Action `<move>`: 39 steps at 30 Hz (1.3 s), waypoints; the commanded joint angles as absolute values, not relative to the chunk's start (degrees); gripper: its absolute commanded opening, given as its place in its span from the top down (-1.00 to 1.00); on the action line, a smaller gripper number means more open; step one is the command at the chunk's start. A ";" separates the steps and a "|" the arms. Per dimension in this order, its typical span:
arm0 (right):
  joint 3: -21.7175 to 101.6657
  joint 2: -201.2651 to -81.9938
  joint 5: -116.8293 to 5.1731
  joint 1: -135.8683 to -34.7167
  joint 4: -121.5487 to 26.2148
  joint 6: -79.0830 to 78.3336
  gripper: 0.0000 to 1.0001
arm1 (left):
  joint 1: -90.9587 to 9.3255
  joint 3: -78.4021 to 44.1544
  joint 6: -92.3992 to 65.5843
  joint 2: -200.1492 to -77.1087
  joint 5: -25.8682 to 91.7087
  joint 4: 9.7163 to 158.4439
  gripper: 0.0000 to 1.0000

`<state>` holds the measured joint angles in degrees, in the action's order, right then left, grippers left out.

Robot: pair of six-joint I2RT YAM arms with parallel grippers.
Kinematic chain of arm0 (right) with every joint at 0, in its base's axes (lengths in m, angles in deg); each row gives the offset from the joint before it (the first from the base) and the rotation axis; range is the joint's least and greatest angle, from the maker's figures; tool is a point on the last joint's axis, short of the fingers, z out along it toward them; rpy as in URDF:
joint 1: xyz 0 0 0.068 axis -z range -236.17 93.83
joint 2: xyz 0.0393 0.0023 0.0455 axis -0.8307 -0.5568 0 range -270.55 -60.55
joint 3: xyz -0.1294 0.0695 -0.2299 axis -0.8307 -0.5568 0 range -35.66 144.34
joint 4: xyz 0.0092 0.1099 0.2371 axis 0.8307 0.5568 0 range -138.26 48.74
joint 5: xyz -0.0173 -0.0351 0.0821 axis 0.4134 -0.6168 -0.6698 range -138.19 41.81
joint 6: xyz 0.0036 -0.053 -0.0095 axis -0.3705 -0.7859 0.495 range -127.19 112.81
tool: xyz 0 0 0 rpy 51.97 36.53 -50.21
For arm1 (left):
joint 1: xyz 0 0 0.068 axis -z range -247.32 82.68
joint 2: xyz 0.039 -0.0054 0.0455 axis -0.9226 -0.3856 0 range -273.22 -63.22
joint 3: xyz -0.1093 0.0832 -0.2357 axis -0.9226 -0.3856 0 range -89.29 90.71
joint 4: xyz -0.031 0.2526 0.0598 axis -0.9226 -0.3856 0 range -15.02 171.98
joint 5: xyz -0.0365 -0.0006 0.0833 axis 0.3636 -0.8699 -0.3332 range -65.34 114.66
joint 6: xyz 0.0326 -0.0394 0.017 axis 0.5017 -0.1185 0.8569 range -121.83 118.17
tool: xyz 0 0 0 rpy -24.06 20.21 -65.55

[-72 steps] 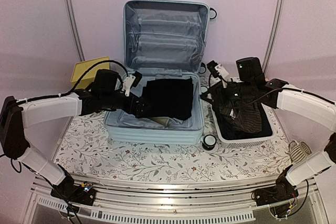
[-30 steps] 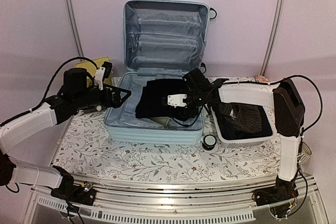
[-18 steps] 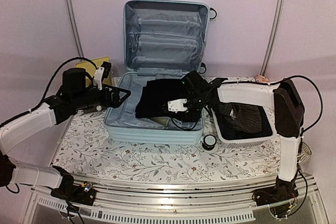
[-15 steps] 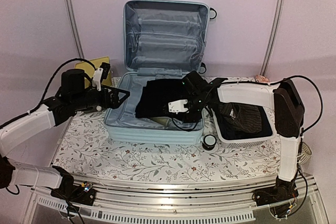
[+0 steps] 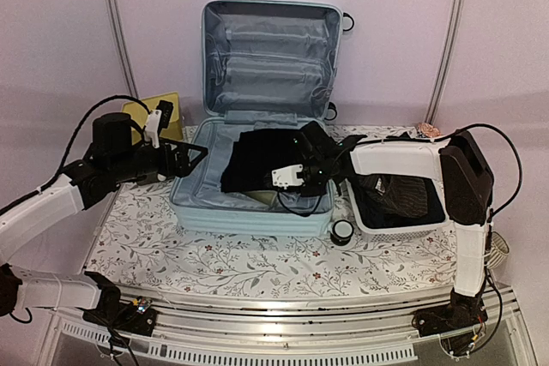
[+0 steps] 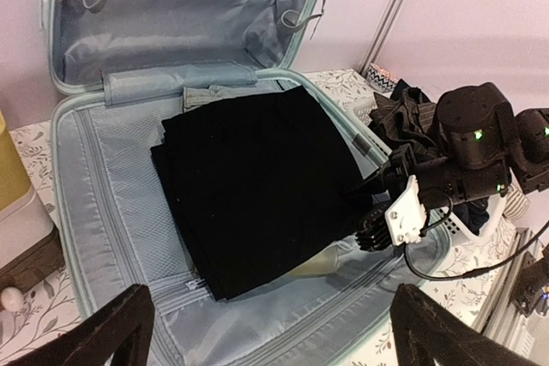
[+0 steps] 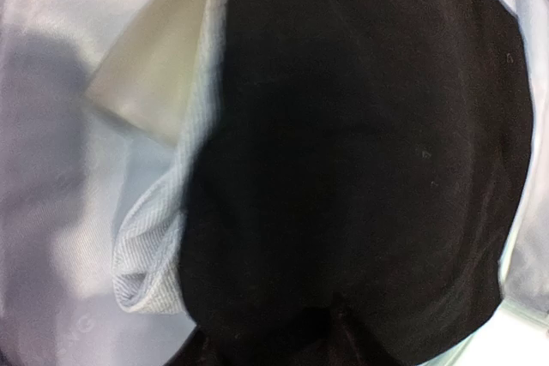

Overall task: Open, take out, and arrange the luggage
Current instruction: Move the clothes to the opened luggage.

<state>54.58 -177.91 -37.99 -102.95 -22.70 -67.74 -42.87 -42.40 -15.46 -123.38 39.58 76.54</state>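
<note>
The pale mint-blue luggage [image 5: 257, 212] lies open on the table with its lid [image 5: 270, 49] up against the back wall. A folded black garment [image 5: 257, 160] lies in its grey-lined base, over a pale cloth [image 6: 330, 259]. My right gripper [image 5: 298, 169] is at the garment's right edge. In the right wrist view black cloth [image 7: 360, 126] fills much of the frame and bunches between the close-set fingers of that gripper [image 7: 274, 345]. My left gripper [image 5: 196, 153] hangs open and empty over the luggage's left rim. In the left wrist view it [image 6: 273, 306] looks down on the garment [image 6: 257, 177].
A white lattice basket [image 5: 433, 222] with dark clothes [image 5: 399, 193] stands right of the luggage. A yellow-topped box [image 5: 141, 113] stands at the back left. A small round black-and-white object [image 5: 342, 231] lies by the luggage's front right corner. A flowered cloth [image 5: 257, 263] covers the table.
The left arm has drawn back left off the garment, its gripper open. The right arm swung from the basket into the luggage and settled on the garment's right edge.
</note>
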 commanded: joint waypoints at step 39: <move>59.02 -160.03 -57.86 -113.45 11.00 -50.46 0.93 | -33.29 -43.71 -11.06 -126.35 47.45 79.19 -0.96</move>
